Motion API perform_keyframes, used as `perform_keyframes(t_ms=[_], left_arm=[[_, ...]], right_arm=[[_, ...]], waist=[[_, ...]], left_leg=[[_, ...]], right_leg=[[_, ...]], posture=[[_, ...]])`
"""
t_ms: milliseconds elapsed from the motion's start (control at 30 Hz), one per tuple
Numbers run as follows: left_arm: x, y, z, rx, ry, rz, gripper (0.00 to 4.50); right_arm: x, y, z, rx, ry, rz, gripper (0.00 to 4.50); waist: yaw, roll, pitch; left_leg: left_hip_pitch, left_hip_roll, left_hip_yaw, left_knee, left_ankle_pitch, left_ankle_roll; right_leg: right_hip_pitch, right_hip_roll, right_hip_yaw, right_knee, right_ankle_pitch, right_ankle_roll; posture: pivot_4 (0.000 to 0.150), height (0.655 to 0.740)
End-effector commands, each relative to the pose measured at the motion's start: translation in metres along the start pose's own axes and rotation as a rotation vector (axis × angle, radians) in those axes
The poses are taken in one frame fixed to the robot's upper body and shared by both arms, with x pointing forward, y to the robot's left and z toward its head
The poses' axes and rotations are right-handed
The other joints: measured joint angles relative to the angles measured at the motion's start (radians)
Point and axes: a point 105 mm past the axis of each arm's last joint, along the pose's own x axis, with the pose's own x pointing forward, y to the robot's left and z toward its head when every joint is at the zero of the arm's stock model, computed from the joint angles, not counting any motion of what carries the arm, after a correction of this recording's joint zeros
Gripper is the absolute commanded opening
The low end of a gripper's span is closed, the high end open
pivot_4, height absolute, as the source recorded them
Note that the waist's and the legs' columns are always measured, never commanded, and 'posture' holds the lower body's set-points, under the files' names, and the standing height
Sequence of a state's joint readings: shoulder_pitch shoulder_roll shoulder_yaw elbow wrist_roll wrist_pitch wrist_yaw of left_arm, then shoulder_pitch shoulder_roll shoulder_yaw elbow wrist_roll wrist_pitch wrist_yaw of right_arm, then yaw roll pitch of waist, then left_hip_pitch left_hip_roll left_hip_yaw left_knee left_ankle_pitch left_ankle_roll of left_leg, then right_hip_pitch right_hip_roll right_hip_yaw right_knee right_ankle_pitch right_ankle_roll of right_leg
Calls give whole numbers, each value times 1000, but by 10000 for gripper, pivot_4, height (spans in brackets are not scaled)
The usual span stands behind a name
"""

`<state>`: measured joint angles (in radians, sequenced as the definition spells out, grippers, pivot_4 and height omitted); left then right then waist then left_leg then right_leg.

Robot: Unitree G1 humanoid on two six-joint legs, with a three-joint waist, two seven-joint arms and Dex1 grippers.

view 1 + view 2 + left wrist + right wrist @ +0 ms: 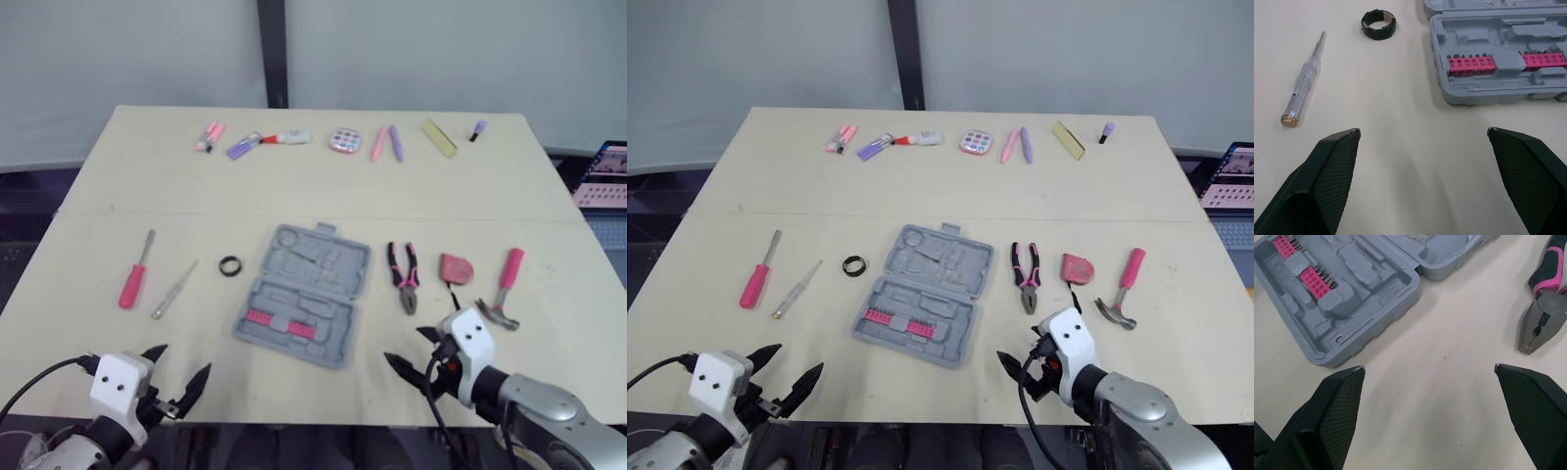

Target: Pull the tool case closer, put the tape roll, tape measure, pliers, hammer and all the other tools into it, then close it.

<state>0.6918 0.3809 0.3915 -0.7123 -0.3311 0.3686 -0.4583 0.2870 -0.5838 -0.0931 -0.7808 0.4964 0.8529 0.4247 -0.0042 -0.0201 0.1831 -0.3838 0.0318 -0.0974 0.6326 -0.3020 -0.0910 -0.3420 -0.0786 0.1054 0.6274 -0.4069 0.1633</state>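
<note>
1. Tool case (pixel 306 294) lies open mid-tabletop (pixel 147 176), skewed, ahead of both grippers and apart from them; not yet pulled in
2. Left gripper (pixel 181 360) and right gripper (pixel 403 343): fingers spread wide, holding nothing, hovering at the near edge
3. Risk: a pull on one corner would likely swing the skewed case rather than slide it
4. Risk: pliers (pixel 403 277) lie just beside the case on the right; a wide reach could knock them toward the tape measure (pixel 457 267)
5. Risk: tape roll (pixel 230 265), near the case's left side, could get shoved if the case swings
</note>
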Motion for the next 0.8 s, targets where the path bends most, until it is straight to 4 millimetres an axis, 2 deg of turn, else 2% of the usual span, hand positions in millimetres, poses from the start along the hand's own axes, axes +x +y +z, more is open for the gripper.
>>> perform_keyframes(t_ms=[33,800], left_arm=[[0,-1,9,5,-29,10,44703],[3,-5,19,-15,-74,-22,44703]], right_arm=[[0,3,5,-17,-14,33,45000],[7,6,6,-12,-11,64,45000]], waist=[[0,0,0],[0,0,0]], left_leg=[[0,0,0,0,0,0],[0,0,0,0,0,0]], right_leg=[[0,0,0,0,0,0],[0,0,0,0,0,0]], posture=[[1500,7400],[1500,7400]])
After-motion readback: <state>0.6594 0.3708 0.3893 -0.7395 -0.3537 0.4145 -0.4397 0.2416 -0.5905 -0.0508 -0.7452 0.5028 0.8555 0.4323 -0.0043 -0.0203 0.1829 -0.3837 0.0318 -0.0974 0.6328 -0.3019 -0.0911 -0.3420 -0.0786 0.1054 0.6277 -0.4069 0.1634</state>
